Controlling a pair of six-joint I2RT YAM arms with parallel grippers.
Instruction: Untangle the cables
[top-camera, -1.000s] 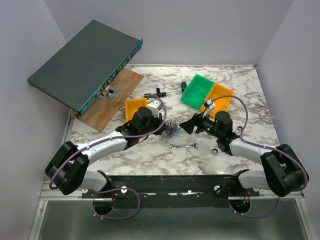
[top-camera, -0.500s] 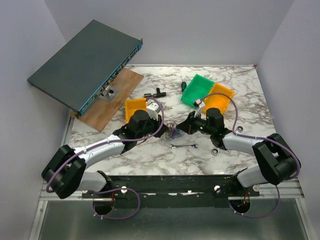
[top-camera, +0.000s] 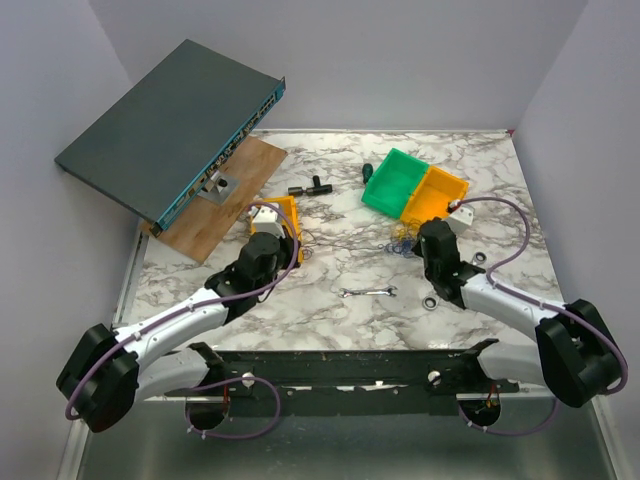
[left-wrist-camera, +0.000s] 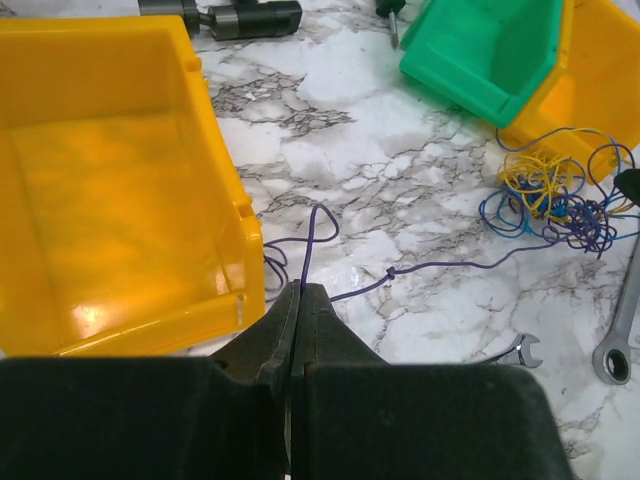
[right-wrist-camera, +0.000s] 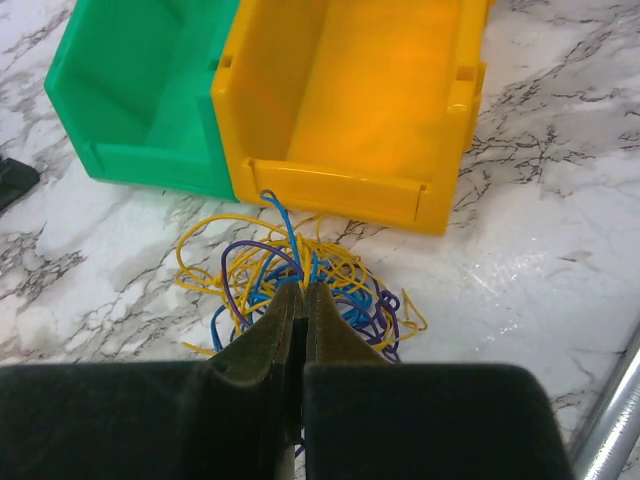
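The cables (top-camera: 399, 238) are a small tangle of thin yellow, blue and purple wires (right-wrist-camera: 300, 262) lying just in front of the orange-yellow bin (right-wrist-camera: 350, 100). My right gripper (right-wrist-camera: 303, 287) is shut on yellow and blue strands at the tangle's near side, also seen in the top view (top-camera: 410, 241). One purple wire (left-wrist-camera: 430, 267) with a knot runs left across the marble from the bundle (left-wrist-camera: 550, 195). My left gripper (left-wrist-camera: 300, 287) is shut on its end, beside the yellow bin (left-wrist-camera: 110, 170), and shows from above (top-camera: 292, 243).
A green bin (top-camera: 393, 181) adjoins the orange-yellow bin (top-camera: 440, 192). A silver wrench (top-camera: 368, 292) lies at the front centre, a ring-ended wrench to its right. A tilted network switch (top-camera: 170, 125) and wooden board (top-camera: 220, 195) occupy the back left, black parts (top-camera: 310, 187) nearby.
The right gripper has shut on the tangle and carried it right, toward the two bins. The left gripper has drawn back left beside the yellow bin, pulling one purple wire out.
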